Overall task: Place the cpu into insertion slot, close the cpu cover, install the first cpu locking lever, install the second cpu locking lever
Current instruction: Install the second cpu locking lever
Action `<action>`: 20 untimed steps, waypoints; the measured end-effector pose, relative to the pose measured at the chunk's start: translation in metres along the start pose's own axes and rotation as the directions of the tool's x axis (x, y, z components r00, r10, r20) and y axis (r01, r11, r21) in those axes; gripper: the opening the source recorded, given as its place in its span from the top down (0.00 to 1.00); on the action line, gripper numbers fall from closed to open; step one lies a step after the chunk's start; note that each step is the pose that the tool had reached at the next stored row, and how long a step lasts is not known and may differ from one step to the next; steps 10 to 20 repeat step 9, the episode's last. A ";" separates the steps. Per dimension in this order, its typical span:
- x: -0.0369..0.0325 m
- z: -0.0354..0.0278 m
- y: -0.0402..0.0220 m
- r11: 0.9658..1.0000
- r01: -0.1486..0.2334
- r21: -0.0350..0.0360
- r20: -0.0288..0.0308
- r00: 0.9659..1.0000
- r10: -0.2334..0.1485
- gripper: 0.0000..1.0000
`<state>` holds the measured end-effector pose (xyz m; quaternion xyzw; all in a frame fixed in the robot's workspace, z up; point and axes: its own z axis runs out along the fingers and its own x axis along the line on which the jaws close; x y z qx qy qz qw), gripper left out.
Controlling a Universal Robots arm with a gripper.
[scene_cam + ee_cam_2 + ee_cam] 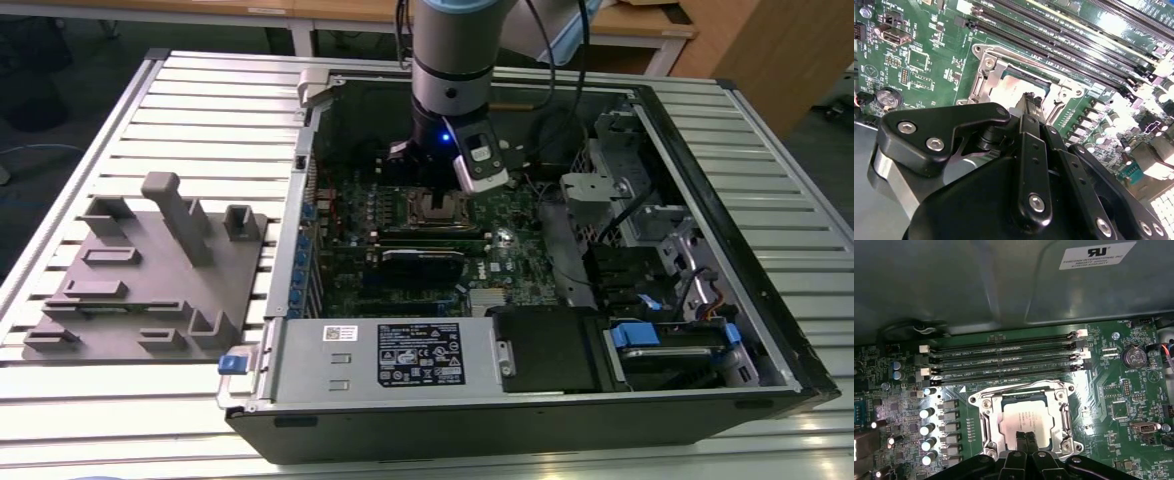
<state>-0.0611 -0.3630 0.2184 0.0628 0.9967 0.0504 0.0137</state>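
Gripper (pixel 1025 440) fingers pressed together, tips low over cpu (pixel 1026 416) seated in insertion slot (pixel 985 412); cpu cover (pixel 985 82) appeared down. Chip judged light, rigid, slick-topped, fragile underneath: hold by edges only.

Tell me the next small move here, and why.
Probably a small straight lift. In the first wrist view the cpu lies framed by the cpu cover, which looks down, and the gripper, fingers together, sits right at the chip's edge. I cannot tell whether it touches, or whether the levers are latched, so rising before any sideways travel seems safest.
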 end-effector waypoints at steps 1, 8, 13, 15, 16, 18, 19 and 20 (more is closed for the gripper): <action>-0.0001 0.0000 0.0000 1.000 0.000 0.000 0.000 1.000 0.000 0.89; -0.0002 -0.0009 0.0001 1.000 0.000 0.000 0.000 1.000 0.000 0.89; -0.0002 -0.0009 0.0001 1.000 0.000 0.000 0.000 1.000 0.000 0.89; -0.0002 -0.0009 0.0001 1.000 0.000 0.000 0.000 1.000 0.000 0.89; -0.0002 -0.0009 0.0001 1.000 0.000 0.000 0.000 1.000 0.000 0.89; -0.0002 -0.0009 0.0001 1.000 0.000 0.000 0.000 1.000 0.000 0.89; -0.0002 -0.0009 0.0001 1.000 0.000 0.000 0.000 1.000 0.000 0.89; -0.0002 -0.0009 0.0001 1.000 0.000 0.000 0.000 1.000 0.000 0.89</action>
